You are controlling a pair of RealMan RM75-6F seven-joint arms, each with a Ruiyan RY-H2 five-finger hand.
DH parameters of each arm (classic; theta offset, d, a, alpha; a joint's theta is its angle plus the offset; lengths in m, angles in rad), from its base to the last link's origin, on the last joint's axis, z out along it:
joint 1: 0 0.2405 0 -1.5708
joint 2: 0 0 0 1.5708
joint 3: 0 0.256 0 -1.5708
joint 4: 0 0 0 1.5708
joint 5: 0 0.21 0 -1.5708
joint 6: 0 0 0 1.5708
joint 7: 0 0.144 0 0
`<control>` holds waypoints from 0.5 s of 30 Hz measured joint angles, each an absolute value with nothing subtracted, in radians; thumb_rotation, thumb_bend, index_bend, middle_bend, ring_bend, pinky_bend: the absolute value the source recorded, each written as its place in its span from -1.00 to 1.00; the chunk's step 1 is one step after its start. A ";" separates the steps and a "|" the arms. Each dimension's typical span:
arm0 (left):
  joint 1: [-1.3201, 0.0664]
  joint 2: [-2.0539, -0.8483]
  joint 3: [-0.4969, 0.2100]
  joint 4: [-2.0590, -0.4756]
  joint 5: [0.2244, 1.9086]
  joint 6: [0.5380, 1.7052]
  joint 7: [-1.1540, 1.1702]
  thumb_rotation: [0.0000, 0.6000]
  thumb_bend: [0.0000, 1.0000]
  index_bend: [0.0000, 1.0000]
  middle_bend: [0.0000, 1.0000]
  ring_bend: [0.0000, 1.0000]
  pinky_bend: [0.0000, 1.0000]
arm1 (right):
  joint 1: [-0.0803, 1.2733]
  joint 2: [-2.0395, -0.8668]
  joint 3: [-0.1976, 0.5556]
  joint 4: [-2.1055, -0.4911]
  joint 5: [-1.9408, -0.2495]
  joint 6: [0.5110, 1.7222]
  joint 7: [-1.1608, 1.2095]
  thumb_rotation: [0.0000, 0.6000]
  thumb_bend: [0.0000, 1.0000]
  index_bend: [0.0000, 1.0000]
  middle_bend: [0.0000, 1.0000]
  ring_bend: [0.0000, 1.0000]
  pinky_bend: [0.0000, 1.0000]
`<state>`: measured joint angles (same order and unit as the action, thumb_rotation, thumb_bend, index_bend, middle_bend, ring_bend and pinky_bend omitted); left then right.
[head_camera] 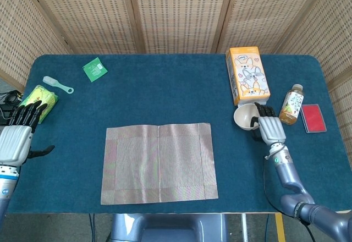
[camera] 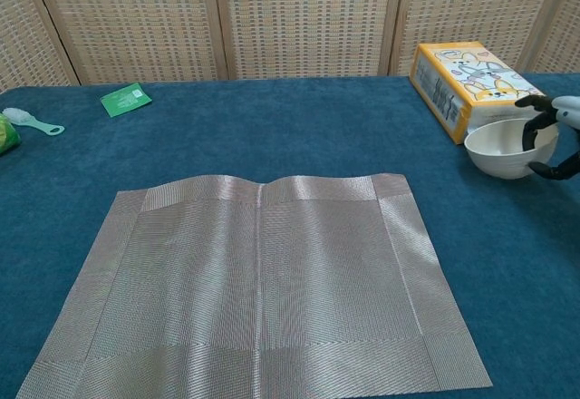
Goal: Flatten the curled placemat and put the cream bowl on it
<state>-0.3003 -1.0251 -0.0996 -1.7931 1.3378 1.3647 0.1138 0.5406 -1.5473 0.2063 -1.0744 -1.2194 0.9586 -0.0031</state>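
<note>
The woven grey placemat (head_camera: pixel 158 162) (camera: pixel 258 281) lies spread flat on the blue table, its far edge slightly rippled. The cream bowl (head_camera: pixel 244 116) (camera: pixel 503 148) is tilted, just in front of the orange tissue box. My right hand (head_camera: pixel 268 127) (camera: pixel 553 134) grips its right rim, with fingers hooked over the edge. My left hand (head_camera: pixel 17 139) hovers open at the table's left edge, far from the mat, and shows only in the head view.
An orange tissue box (head_camera: pixel 247 75) stands behind the bowl. A drink bottle (head_camera: pixel 292 104) and a red flat case (head_camera: pixel 313 117) are right of it. A green packet (head_camera: pixel 94 69), a small brush (head_camera: pixel 56 84) and a yellow-green pouch (head_camera: pixel 38 97) lie at the far left.
</note>
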 measured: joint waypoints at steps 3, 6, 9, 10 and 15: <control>-0.300 -1.023 -0.101 -1.794 1.340 1.361 0.108 1.00 -1.00 -1.00 -1.00 -1.00 -1.00 | 0.518 -1.522 0.202 -1.129 -1.261 1.038 0.016 1.00 0.26 0.40 -1.00 -1.00 -1.00; -0.299 -1.021 -0.103 -1.793 1.342 1.357 0.100 1.00 -1.00 -1.00 -1.00 -1.00 -1.00 | 0.492 -1.473 0.195 -1.228 -1.315 1.126 0.039 1.00 0.26 0.41 -1.00 -1.00 -1.00; -0.299 -1.019 -0.105 -1.793 1.346 1.351 0.092 1.00 -1.00 -1.00 -1.00 -1.00 -1.00 | 0.478 -1.425 0.188 -1.327 -1.360 1.163 0.057 1.00 0.25 0.41 -1.00 -1.00 -1.00; -0.299 -1.018 -0.105 -1.793 1.348 1.349 0.091 1.00 -1.00 -1.00 -1.00 -1.00 -1.00 | 0.475 -1.402 0.185 -1.374 -1.383 1.175 0.065 1.00 0.25 0.41 -1.00 -1.00 -1.00; -0.298 -1.016 -0.106 -1.793 1.352 1.345 0.086 1.00 -1.00 -1.00 -1.00 -1.00 -1.00 | 0.486 -1.311 0.175 -1.548 -1.491 1.193 0.097 1.00 0.24 0.40 -1.00 -1.00 -1.00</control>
